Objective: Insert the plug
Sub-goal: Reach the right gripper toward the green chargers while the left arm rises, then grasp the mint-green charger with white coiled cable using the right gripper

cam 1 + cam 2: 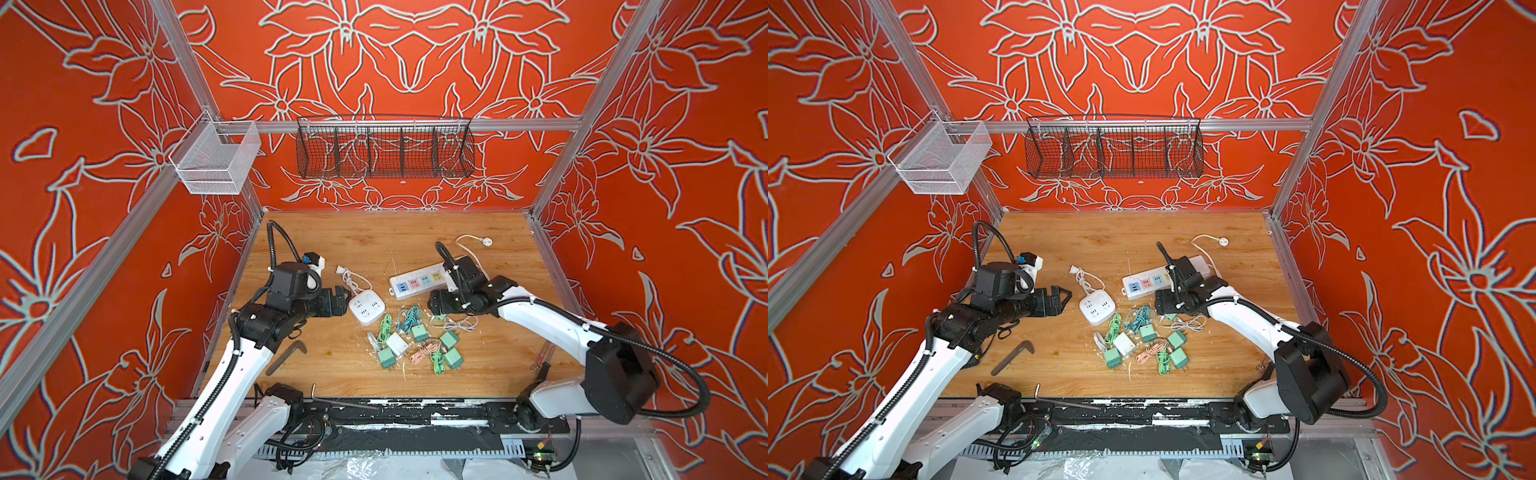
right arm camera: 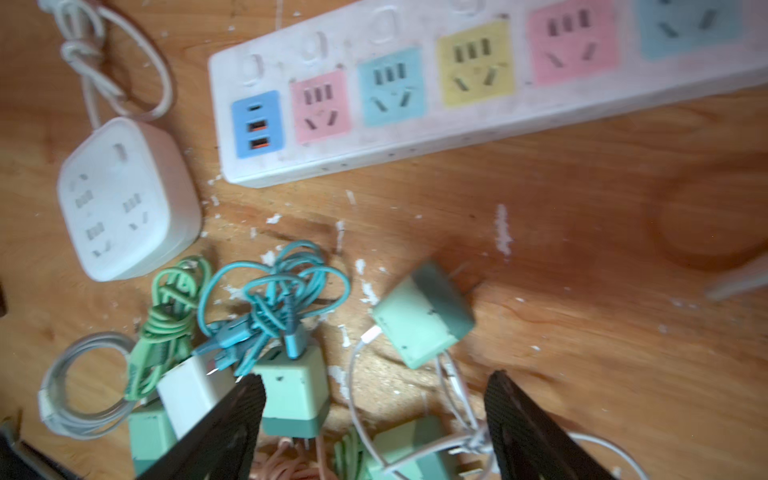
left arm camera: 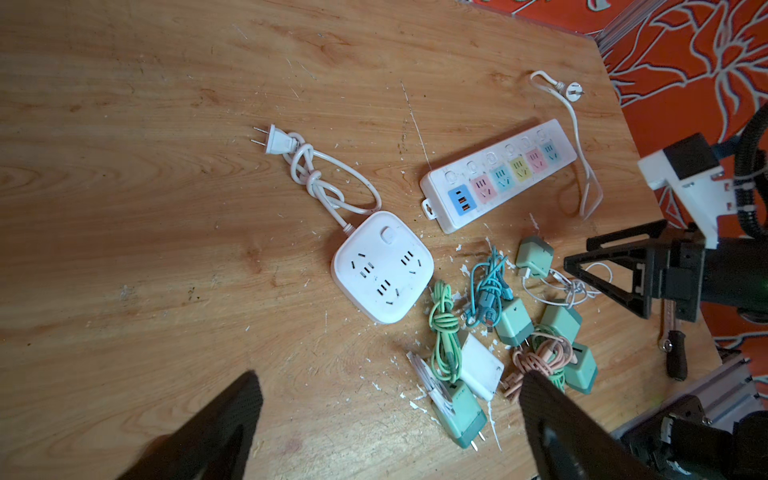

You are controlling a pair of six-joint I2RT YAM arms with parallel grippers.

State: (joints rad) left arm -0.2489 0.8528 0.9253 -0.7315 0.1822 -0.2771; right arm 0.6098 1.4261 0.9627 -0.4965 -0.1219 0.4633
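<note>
The green plug (image 2: pixel 422 316) lies flat on the desk (image 1: pixel 374 237), just beside the long power strip (image 1: pixel 415 282) but not touching it. Its long axis runs from the white cable (image 2: pixel 365 336) plugged into its pale rear end to the darker front end, and its two prongs point toward the strip's row of coloured sockets. In a top view it shows only as a small green patch (image 1: pixel 1169 316) under the right arm's tip.

The right gripper (image 2: pixel 378 419) hovers over it with jaws spread wide, holding nothing; the plug sits ahead of the fingertips (image 2: pixel 249 399), not between them.

The left gripper (image 3: pixel 388 386) is also fully spread and empty, near the square white socket block (image 1: pixel 365 308). A pile of other chargers and coiled cables (image 1: pixel 419 345) lies in front of both
</note>
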